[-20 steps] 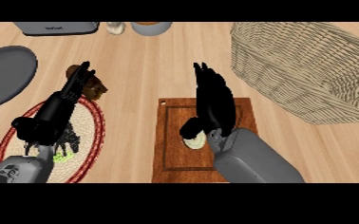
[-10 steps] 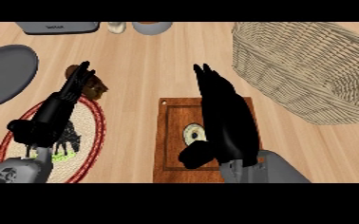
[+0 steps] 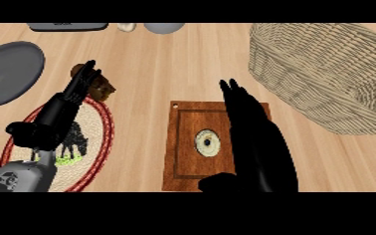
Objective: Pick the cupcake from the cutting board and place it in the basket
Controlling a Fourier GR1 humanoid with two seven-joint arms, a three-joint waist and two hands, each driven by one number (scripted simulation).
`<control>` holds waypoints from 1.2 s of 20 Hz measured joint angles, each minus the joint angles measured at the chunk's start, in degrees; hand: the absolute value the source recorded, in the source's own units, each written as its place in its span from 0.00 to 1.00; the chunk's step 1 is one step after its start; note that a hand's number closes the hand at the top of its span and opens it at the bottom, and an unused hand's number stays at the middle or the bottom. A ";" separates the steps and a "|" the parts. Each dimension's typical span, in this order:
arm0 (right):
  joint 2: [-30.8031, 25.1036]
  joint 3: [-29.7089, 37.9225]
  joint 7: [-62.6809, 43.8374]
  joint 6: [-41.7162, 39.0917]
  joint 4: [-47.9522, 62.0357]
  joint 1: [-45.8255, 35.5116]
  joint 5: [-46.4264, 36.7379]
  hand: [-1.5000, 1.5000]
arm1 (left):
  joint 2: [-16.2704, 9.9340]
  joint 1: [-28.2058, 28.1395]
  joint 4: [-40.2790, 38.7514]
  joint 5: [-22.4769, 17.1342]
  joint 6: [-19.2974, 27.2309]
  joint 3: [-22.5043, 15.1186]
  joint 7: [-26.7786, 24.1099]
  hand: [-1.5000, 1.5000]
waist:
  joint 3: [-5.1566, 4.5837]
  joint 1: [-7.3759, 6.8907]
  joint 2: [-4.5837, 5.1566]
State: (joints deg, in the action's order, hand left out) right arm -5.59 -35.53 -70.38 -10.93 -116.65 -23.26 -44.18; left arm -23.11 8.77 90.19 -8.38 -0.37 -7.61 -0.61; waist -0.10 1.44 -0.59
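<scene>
Right now the cupcake point(image 3: 208, 143) sits on the cutting board point(image 3: 187, 152) just left of the right hand point(image 3: 253, 134) — fingers straight, holding nothing — basket point(image 3: 316, 69) up right.

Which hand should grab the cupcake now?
Right. The right hand hangs open over the cutting board, beside the cupcake, with the basket up to its right. The left hand rests far left.

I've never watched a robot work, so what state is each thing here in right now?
cupcake: on the cutting board, not held
cutting board: flat on the counter
basket: upright, nothing visible inside
right robot hand: open, fingers straight, beside the cupcake
left robot hand: open, resting over the round mat
</scene>
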 measured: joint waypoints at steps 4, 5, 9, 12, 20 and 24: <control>0.82 -0.11 2.64 0.59 0.80 4.59 -4.39 0.00 | 0.58 0.16 0.07 0.80 -0.31 -0.10 -0.47 0.50 | 0.04 -0.64 0.28; 1.04 -0.06 3.37 0.77 1.52 5.47 -5.62 0.00 | 0.35 -0.15 0.64 0.60 -0.64 0.17 -0.05 0.50 | 0.05 -0.84 0.32; 2.63 -0.80 5.62 1.59 3.77 8.79 -10.14 0.00 | 1.23 1.50 0.24 1.00 -1.11 0.53 1.06 0.50 | 0.07 -1.09 0.45; 3.68 -1.13 6.95 2.71 6.06 10.75 -13.24 0.00 | 2.27 1.74 0.16 2.03 -0.99 0.36 1.47 0.50 | 0.09 -1.23 0.51; 4.98 -1.48 9.86 6.43 9.54 13.13 -16.30 0.00 | 4.04 1.14 -0.45 3.71 -3.32 2.38 0.36 0.50 | 0.09 -1.45 0.56; 5.24 -1.69 10.90 7.88 9.78 13.83 -16.19 0.00 | 5.05 0.84 0.20 4.93 -4.21 3.33 0.95 0.50 | 0.09 -1.47 0.55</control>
State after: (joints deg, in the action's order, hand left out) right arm -0.35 -37.22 -59.48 -3.05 -106.87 -9.43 -60.38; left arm -18.06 9.62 90.39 -3.44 -4.58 -4.28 0.34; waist 0.00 -0.03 -0.04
